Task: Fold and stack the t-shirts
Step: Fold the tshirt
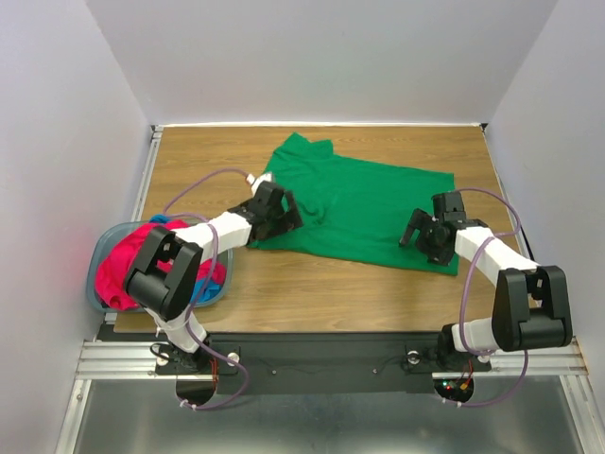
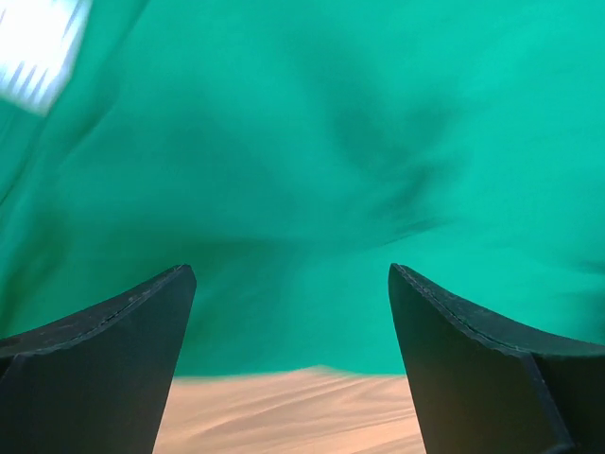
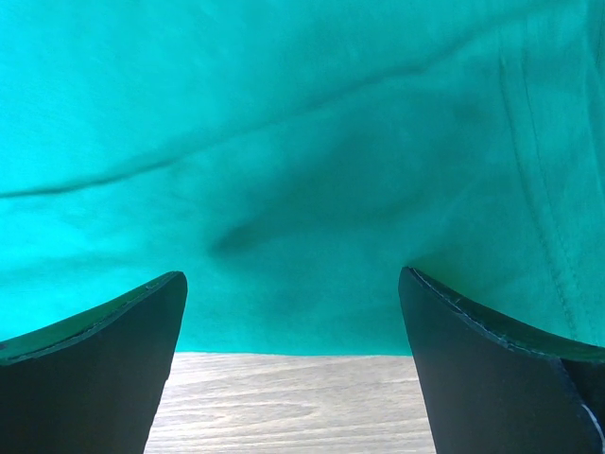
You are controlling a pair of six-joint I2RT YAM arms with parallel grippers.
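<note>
Top external shows our left gripper and right gripper, jaws apart, at the near edge of the green t-shirt. We judge folding is starting; next we pinch that hem.

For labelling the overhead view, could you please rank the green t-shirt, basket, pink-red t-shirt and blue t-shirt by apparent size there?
1. green t-shirt, spread flat on the table.
2. basket, partly hidden.
3. pink-red t-shirt, heaped in the basket.
4. blue t-shirt: only slivers show, so its real size is unsure.
</note>
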